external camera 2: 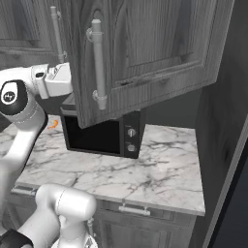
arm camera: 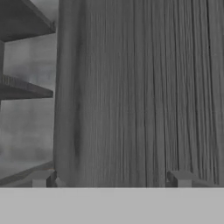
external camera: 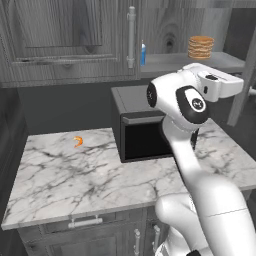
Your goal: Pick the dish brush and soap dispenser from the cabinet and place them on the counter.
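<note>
Up on the grey inner shelf of the cabinet (external camera: 65, 40), the soap dispenser (external camera: 143, 53) is standing beside a stack of tan discs (external camera: 200, 47). Jaws spread wide and empty, the gripper (arm camera: 111, 178) is facing the open door's edge. It should be steering around that door, approaching the bottle level and squarely.

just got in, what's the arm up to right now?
The arm is raised at the open cabinet above the microwave. Its gripper is open and empty, facing the edge of a cabinet door. The soap dispenser stands on the grey shelf near a stack of tan discs. Nothing from the cabinet is on the counter yet; a small orange item lies there.
</note>
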